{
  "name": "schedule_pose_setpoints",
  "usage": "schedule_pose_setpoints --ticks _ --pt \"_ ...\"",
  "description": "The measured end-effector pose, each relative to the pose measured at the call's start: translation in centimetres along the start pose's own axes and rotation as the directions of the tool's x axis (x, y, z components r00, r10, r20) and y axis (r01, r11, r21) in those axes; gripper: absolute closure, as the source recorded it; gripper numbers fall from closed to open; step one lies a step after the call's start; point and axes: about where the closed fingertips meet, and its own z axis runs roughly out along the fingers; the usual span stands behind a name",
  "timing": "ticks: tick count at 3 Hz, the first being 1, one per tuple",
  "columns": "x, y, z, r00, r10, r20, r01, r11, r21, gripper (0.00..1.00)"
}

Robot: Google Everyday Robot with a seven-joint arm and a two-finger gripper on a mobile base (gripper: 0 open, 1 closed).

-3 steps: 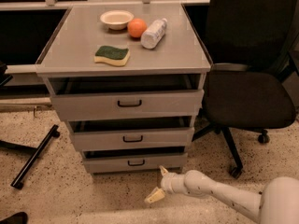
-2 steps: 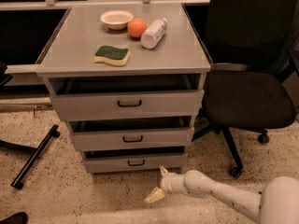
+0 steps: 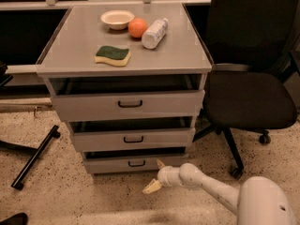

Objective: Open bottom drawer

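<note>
The bottom drawer point(image 3: 108, 163) is the lowest and shortest grey front of the cabinet, with a small black loop handle point(image 3: 137, 163) at its centre. It stands slightly out, with a dark gap above it. My gripper point(image 3: 156, 175) is low over the floor, just in front of the drawer's right half and right of the handle. It is open and empty: one cream fingertip point(image 3: 161, 163) points up at the drawer front, the other point(image 3: 152, 187) points down-left to the floor. It is not on the handle.
The middle drawer point(image 3: 133, 139) and top drawer point(image 3: 129, 104) sit above. On the cabinet top lie a sponge point(image 3: 112, 55), bowl point(image 3: 117, 18), orange point(image 3: 138, 28) and bottle point(image 3: 155, 33). A black office chair point(image 3: 246, 97) stands close on the right. A black bar point(image 3: 36, 156) lies on the floor at left.
My gripper has moved a little down and toward the bottom drawer front. The drawers have not moved.
</note>
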Motion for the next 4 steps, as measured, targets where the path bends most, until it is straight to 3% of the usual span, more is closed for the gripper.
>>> schedule_pose_setpoints --ticks 1,3,4 --pt "0.7 -2.6 2.4 1.0 -0.018 0.001 0.018 0.9995 0.025 0.0" --pt "0.8 -2.3 2.2 1.0 -0.02 -0.001 0.02 0.9995 0.024 0.0" --pt "0.2 -2.3 0.8 1.0 -0.024 0.005 0.024 0.998 0.059 0.0"
